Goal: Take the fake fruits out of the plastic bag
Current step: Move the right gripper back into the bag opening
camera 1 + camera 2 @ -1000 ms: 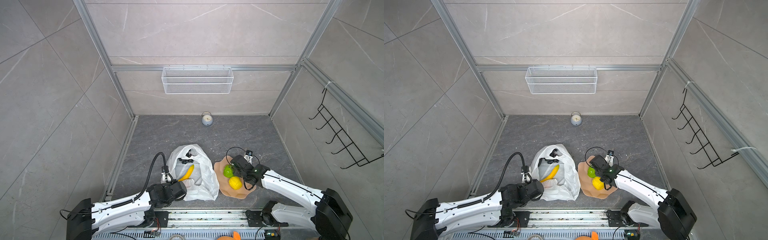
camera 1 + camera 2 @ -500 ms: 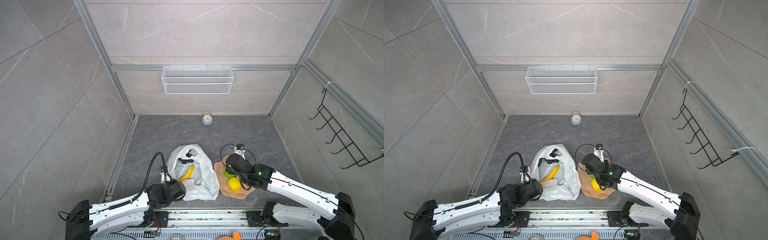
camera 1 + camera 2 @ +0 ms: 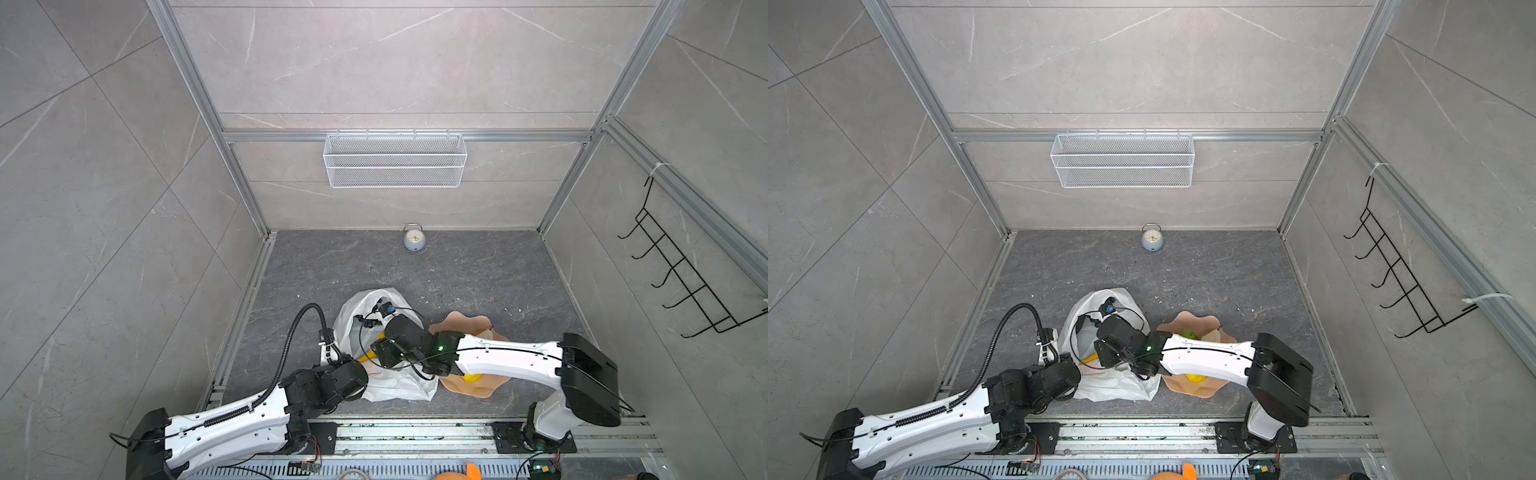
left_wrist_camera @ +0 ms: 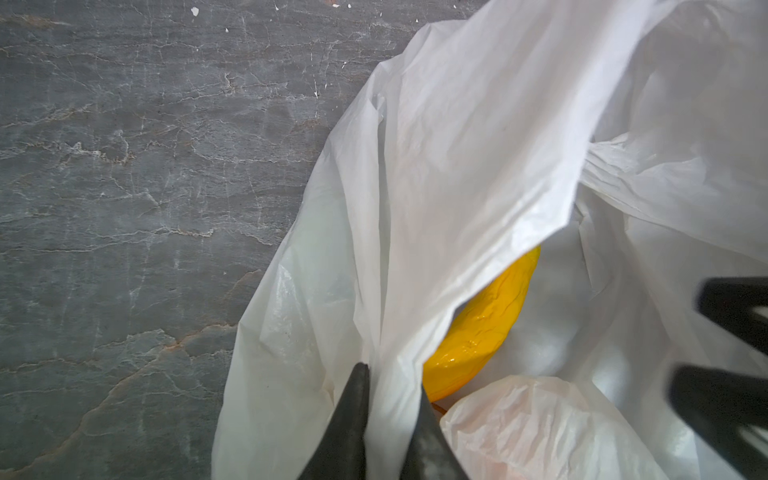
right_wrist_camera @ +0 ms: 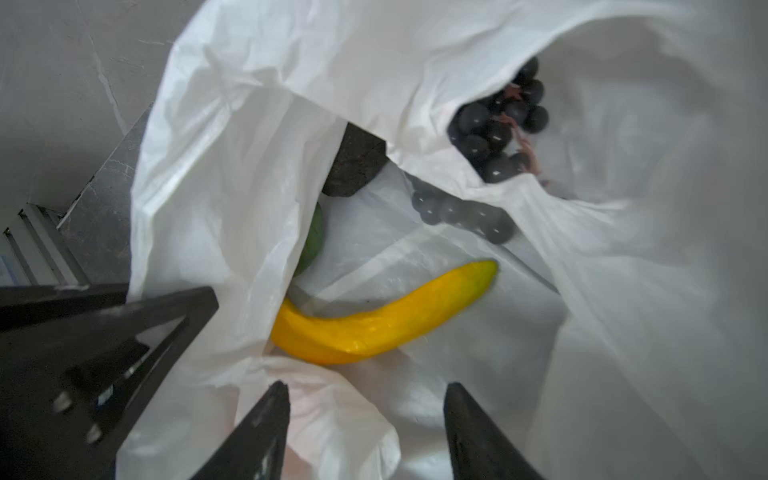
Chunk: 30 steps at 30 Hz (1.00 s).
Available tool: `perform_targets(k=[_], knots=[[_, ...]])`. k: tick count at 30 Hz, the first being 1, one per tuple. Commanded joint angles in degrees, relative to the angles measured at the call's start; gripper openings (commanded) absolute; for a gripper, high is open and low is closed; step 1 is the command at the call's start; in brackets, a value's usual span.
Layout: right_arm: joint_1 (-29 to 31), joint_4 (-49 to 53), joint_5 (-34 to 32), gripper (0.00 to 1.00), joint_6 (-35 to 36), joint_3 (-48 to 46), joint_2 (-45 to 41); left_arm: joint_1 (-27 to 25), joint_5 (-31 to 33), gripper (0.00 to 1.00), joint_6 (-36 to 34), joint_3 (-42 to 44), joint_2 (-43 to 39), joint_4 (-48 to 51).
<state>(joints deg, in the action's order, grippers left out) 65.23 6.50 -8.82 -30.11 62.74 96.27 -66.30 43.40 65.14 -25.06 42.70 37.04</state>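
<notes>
The white plastic bag lies on the grey floor near the front. My left gripper is shut on a fold of its rim, holding the mouth up. Over that mouth hangs my right gripper, open, with fruit just beyond its tips. Inside the bag lie a yellow banana, a dark grape bunch and a half-hidden green fruit. A yellow fruit and a green one sit in the peach bowl.
The right arm crosses over the bowl, which touches the bag's right side. A small clock stands at the back wall below a wire basket. A black hook rack hangs on the right wall.
My right gripper has swung left from the bowl to over the bag's mouth, and its jaws have narrowed a little. The left gripper has kept its hold on the rim.
</notes>
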Motion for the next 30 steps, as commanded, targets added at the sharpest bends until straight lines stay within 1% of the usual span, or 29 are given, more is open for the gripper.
perform_targets(k=[1,6,8,11,14,17,20,23,25,30], knots=[[0.0,-5.3,2.5,0.59,1.2,4.6,4.9,0.3,1.5,0.17,-0.7,0.9,-1.6,-1.1],[-1.5,-8.1,2.7,0.54,0.4,8.9,12.9,0.4,2.0,0.17,-1.2,0.5,-1.9,-0.7],[-2.2,-10.9,3.2,0.52,0.0,9.9,15.5,0.4,2.0,0.17,-1.9,0.4,-1.8,-1.1],[-2.6,-11.4,2.2,0.50,0.1,12.8,18.9,0.4,2.1,0.16,-2.2,0.2,-1.7,-1.6],[-3.5,-12.7,-1.2,0.50,1.8,13.6,19.3,0.4,1.9,0.16,-2.3,0.3,-1.5,-1.7],[-5.5,-9.1,-5.0,0.50,4.7,17.0,19.7,0.4,1.8,0.16,-2.0,0.5,-1.6,-1.6],[-8.3,-7.3,-6.8,0.51,6.4,17.9,18.6,0.4,1.8,0.16,-1.9,0.6,-1.9,-1.3],[-11.0,-3.9,-5.5,0.52,7.3,19.7,18.8,0.4,2.0,0.17,-1.4,0.7,-2.2,-0.7],[-12.2,-2.0,-5.8,0.53,7.6,20.6,19.1,0.4,2.2,0.17,-1.1,1.0,-2.4,-0.4],[-13.8,1.1,-4.0,0.54,8.2,21.2,19.4,0.4,2.4,0.17,-1.1,0.6,-2.7,0.4]])
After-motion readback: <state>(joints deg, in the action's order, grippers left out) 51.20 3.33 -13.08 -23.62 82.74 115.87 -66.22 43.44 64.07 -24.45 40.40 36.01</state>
